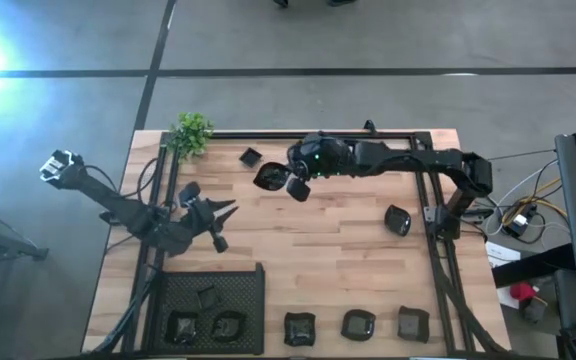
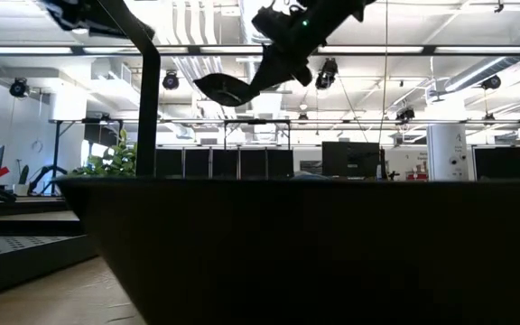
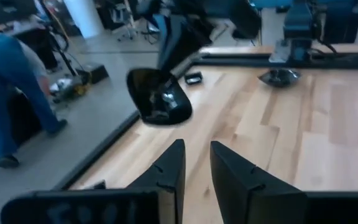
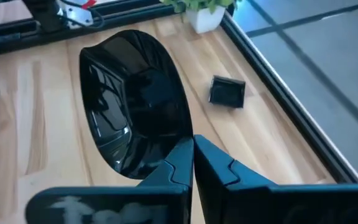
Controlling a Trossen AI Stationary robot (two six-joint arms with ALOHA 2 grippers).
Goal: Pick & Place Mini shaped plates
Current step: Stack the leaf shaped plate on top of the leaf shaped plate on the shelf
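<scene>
Oval plate (image 4: 135, 99) in right end effector (image 4: 192, 163), airborne

Low view blocked by a dark tray wall (image 2: 314, 253), worktop things hidden, person (image 3: 8, 93) cut off at edge of left wrist view

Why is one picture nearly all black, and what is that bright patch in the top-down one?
Low view: a dark wall close to the camera blocks it, and the oval glossy black plate in the right tool is silhouetted against ceiling lights. High view: glare whitens the floor's upper left corner. Right wrist view: that plate mirrors reflections. Left wrist view: the person beyond the table is blurred.
</scene>
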